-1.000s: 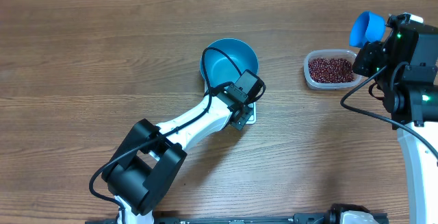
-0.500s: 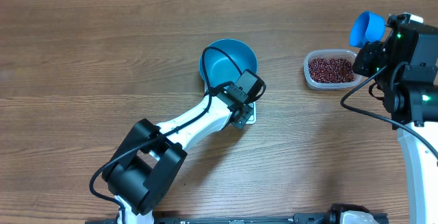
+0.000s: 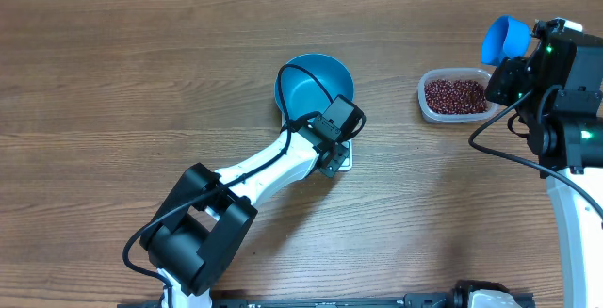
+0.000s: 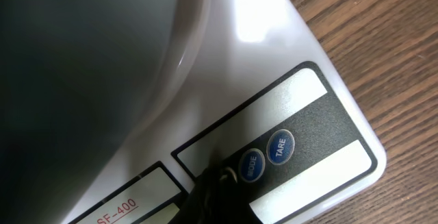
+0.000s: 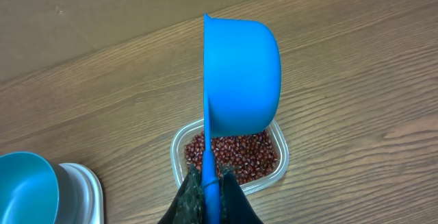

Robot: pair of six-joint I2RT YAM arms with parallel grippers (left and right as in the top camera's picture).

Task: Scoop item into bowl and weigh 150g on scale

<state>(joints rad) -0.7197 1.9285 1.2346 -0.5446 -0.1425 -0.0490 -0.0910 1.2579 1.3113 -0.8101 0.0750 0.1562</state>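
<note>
The blue bowl (image 3: 316, 84) stands on the white scale (image 3: 343, 160), which shows up close in the left wrist view (image 4: 274, 59). My left gripper (image 3: 331, 160) is shut, and its dark tip (image 4: 213, 186) rests on the scale's front panel beside the MODE button (image 4: 251, 165); the bowl's underside (image 4: 82, 59) looms above. My right gripper (image 5: 211, 191) is shut on the handle of a small blue scoop (image 5: 239, 73), held on edge above the red-brown beans (image 5: 239, 152). I see no beans in the scoop or the bowl.
The beans lie in a clear plastic tub (image 3: 455, 96) to the right of the bowl, its rim (image 5: 281, 161) below the scoop. A TARE button (image 4: 280, 146) sits next to MODE. Bare wooden table surrounds everything, and the left arm's base (image 3: 224, 301) stands near the front.
</note>
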